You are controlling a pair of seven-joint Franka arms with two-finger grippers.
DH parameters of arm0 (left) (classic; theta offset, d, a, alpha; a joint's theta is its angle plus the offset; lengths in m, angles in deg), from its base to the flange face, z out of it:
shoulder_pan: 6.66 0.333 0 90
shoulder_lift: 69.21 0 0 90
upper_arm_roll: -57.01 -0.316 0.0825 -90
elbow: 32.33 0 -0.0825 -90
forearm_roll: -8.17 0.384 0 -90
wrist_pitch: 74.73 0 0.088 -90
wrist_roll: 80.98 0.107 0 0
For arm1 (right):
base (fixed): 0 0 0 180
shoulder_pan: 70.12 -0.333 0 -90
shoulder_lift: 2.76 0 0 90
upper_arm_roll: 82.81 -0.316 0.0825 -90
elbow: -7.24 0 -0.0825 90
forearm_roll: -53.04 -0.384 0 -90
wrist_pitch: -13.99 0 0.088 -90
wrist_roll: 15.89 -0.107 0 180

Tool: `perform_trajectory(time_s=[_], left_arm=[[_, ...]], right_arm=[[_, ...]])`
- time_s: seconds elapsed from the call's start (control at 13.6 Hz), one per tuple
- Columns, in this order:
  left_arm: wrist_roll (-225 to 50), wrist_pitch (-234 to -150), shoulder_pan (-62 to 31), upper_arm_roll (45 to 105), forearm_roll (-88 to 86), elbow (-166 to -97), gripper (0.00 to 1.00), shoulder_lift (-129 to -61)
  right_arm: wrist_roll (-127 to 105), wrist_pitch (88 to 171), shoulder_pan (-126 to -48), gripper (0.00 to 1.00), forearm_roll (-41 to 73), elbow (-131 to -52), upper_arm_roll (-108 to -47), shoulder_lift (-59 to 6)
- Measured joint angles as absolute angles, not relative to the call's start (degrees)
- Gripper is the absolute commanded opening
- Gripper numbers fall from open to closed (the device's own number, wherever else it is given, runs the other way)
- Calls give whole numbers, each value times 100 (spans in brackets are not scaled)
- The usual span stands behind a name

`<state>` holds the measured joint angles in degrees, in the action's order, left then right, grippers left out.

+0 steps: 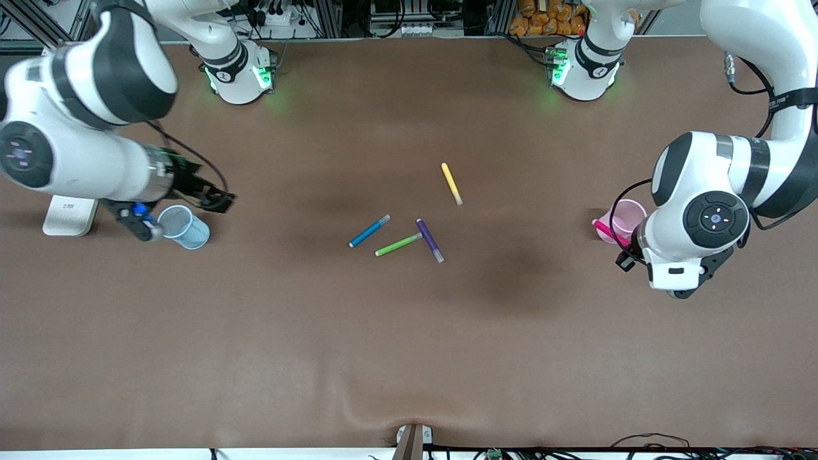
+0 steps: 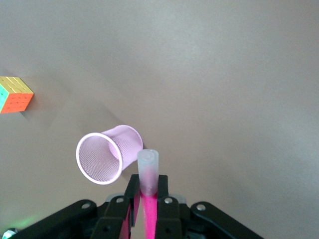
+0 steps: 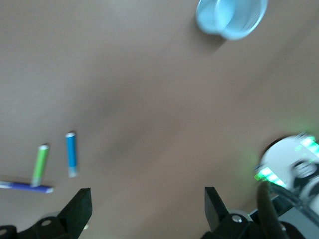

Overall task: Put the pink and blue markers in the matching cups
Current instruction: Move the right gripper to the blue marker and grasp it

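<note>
My left gripper (image 2: 148,186) is shut on the pink marker (image 2: 148,172), whose pale cap end sticks out past the fingers. It hangs right beside the rim of the pink cup (image 2: 105,154), at the left arm's end of the table; the front view shows the pink marker (image 1: 606,230) against that pink cup (image 1: 623,218). The blue marker (image 1: 369,231) lies flat mid-table. The blue cup (image 1: 184,227) stands at the right arm's end. My right gripper (image 1: 148,225) hangs open beside it with nothing between its fingers. The right wrist view shows the blue cup (image 3: 231,17) and blue marker (image 3: 72,154).
A green pen (image 1: 399,245) and a purple pen (image 1: 430,241) lie touching next to the blue marker. A yellow pen (image 1: 452,183) lies farther from the front camera. A white block (image 1: 70,215) sits by the right arm. A colour cube (image 2: 15,94) lies near the pink cup.
</note>
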<state>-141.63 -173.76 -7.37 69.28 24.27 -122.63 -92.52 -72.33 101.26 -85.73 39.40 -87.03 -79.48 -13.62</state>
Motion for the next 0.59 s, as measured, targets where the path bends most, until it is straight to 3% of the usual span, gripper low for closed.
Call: perform_trajectory(time_s=[0.59], left_arm=[[-14164,-17376,-647,6927,2696,-12579,0,-9252]], right_arm=[[-9033,12295,-9834,100,3800,-10030,-7955,-1258]])
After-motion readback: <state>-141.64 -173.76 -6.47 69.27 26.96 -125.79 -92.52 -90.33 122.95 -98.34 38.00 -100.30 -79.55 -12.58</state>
